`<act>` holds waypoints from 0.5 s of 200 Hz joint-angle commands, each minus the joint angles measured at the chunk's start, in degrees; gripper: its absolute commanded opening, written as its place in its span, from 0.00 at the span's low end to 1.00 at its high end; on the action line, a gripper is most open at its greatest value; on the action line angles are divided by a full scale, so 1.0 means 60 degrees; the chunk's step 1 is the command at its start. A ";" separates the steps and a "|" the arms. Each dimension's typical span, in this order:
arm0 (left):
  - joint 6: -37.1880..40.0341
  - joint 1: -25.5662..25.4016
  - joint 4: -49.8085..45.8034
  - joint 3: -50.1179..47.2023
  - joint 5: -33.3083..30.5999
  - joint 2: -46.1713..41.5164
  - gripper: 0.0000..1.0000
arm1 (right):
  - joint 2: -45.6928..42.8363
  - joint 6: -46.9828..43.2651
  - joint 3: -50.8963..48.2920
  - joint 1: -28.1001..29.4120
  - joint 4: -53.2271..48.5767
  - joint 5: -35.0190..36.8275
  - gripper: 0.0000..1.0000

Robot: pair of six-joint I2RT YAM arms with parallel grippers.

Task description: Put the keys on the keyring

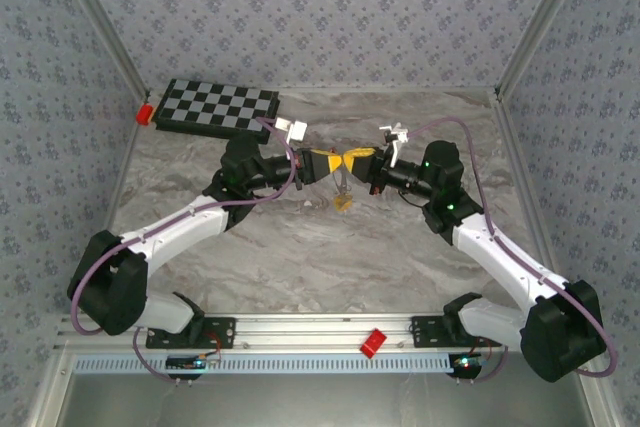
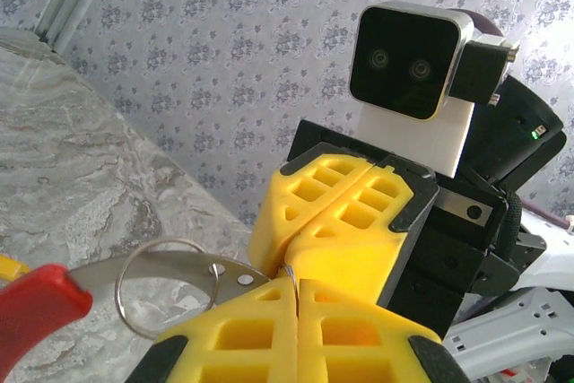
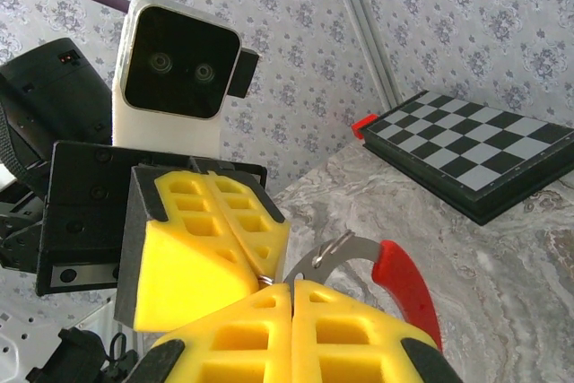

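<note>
The keyring hangs in mid-air between my two grippers. It is a flat grey metal arc (image 3: 348,251) with a red sleeve (image 3: 408,289), and a thin wire ring (image 2: 170,241) is threaded through a hole in the arc. My left gripper (image 2: 296,286) is shut on a thin wire of the keyring. My right gripper (image 3: 292,289) is shut on the end of the metal arc. The two pairs of fingertips touch nose to nose, left gripper (image 1: 337,162) against right gripper (image 1: 351,161). A yellow-headed key (image 1: 343,204) dangles just below them.
A black-and-white chessboard (image 1: 220,107) lies at the back left with a red block (image 1: 144,113) at its corner. Another red block (image 1: 373,342) sits on the front rail. Patterned walls close in the marble table (image 1: 300,247) on three sides.
</note>
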 commanded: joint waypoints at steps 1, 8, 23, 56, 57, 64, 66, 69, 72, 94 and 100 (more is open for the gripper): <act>0.0169 -0.0167 0.0626 0.0049 0.0482 -0.0107 0.00 | -0.0047 0.0073 -0.0060 -0.0050 0.0054 0.0103 0.00; 0.0219 -0.0163 0.0587 0.0046 0.0445 -0.0129 0.00 | -0.0048 0.0075 -0.0052 -0.0043 0.0039 0.0089 0.00; 0.0398 -0.0184 0.0362 0.0026 0.0286 -0.0212 0.00 | -0.0096 0.0053 -0.0057 -0.0048 -0.0081 0.0137 0.00; 0.1201 -0.0188 -0.0710 0.0103 -0.0209 -0.0527 0.00 | -0.0594 -0.0123 -0.0141 -0.0175 -0.0754 0.0831 0.31; 0.1223 -0.0190 -0.0733 0.0111 -0.0217 -0.0537 0.00 | -0.0621 -0.0116 -0.0146 -0.0178 -0.0761 0.0855 0.32; 0.1327 -0.0182 -0.0858 0.0112 -0.0269 -0.0574 0.00 | -0.0781 -0.0134 -0.0261 -0.0249 -0.0814 0.1005 0.34; 0.1360 -0.0182 -0.0891 0.0114 -0.0283 -0.0590 0.00 | -0.0828 -0.0138 -0.0292 -0.0271 -0.0815 0.1057 0.35; 0.1389 -0.0189 -0.0941 0.0119 -0.0307 -0.0609 0.00 | -0.0900 -0.0132 -0.0324 -0.0300 -0.0832 0.1119 0.36; 0.1423 -0.0179 -0.0989 0.0119 -0.0332 -0.0615 0.00 | -0.0973 -0.0114 -0.0372 -0.0329 -0.0839 0.1189 0.38; 0.1535 -0.0191 -0.1096 0.0119 -0.0451 -0.0675 0.00 | -0.1386 -0.0081 -0.0647 -0.0548 -0.0967 0.1558 0.42; 0.1551 -0.0193 -0.1121 0.0106 -0.0473 -0.0679 0.00 | -0.1462 -0.0081 -0.0699 -0.0607 -0.0997 0.1607 0.42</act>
